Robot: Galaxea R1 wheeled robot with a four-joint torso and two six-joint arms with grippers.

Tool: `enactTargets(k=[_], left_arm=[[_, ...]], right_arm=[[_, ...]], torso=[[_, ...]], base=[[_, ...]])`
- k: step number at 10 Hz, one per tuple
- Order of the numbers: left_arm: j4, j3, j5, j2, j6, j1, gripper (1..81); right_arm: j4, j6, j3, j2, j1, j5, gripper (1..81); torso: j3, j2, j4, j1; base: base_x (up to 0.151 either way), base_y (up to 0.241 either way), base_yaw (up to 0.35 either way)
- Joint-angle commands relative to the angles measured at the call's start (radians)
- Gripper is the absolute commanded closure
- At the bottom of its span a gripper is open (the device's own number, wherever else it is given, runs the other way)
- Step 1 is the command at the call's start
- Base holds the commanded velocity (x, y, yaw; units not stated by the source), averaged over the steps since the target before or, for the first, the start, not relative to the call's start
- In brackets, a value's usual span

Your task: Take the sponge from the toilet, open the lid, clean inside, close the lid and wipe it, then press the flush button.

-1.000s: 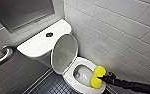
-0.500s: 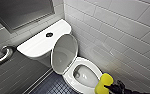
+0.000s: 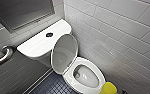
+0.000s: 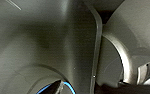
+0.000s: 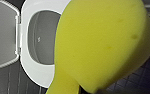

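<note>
The right claw is clamped on the sponge, at the frame's lower right, just beside the front rim of the toilet. Behind the bowl the lid stands raised. Farther up left, the flush button sits on the tank top.

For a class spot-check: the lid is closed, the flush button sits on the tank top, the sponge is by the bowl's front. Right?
No: the head view shows the lid open, standing against the tank. The flush button and sponge are as stated.
</note>
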Motion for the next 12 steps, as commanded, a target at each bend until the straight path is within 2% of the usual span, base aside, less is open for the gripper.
enactTargets(k=[1, 2, 5, 6, 7, 8, 9, 11, 12], left_arm=[[-0.008, 0.021, 0.064, 0.016, 0.004, 0.038, 1.0], [-0.007, 0.021, 0.064, 0.016, 0.004, 0.038, 1.0], [0.001, 0.021, 0.064, 0.016, 0.004, 0.032, 1.0], [0.001, 0.021, 0.064, 0.016, 0.004, 0.030, 1.0], [0.001, 0.021, 0.064, 0.016, 0.004, 0.030, 1.0], [-0.002, 0.021, 0.064, 0.016, 0.004, 0.032, 1.0], [-0.004, 0.021, 0.064, 0.016, 0.004, 0.032, 1.0], [-0.004, 0.021, 0.064, 0.016, 0.004, 0.032, 1.0], [-0.004, 0.021, 0.064, 0.016, 0.004, 0.030, 1.0]], right_arm=[[0.006, -0.003, 0.105, -0.125, -0.076, -0.002, 81.1], [0.000, -0.009, 0.128, -0.177, -0.126, 0.039, 81.1], [-0.075, -0.009, 0.223, -0.335, -0.226, 0.088, 81.1], [-0.111, -0.009, 0.281, -0.381, -0.224, 0.126, 81.1], [-0.119, -0.008, 0.320, -0.404, -0.195, 0.126, 81.1], [-0.118, -0.008, 0.361, -0.413, -0.132, 0.110, 81.1], [-0.110, -0.008, 0.374, -0.409, -0.083, 0.079, 81.1], [-0.096, 0.000, 0.363, -0.344, 0.043, -0.041, 81.1], [-0.083, 0.001, 0.345, -0.301, 0.110, -0.093, 81.1]], torso=[[0.000, 0.000, 0.000, 0.000], [0.000, 0.000, 0.000, 0.000], [0.000, 0.000, 0.000, 0.000], [0.000, 0.000, 0.000, 0.000], [0.000, 0.000, 0.000, 0.000], [0.000, 0.000, 0.043, 0.000], [0.000, 0.000, 0.093, 0.000], [0.000, 0.000, 0.128, 0.000], [0.000, 0.000, 0.071, 0.000]], base=[[0.000, 0.000, 0.000], [0.000, 0.000, 0.000], [0.000, 0.000, 0.000], [0.000, 0.000, 0.000], [0.000, 0.000, 0.000], [0.000, 0.000, 0.000], [0.000, 0.000, 0.000], [0.000, 0.000, 0.000], [0.000, 0.000, 0.000]])
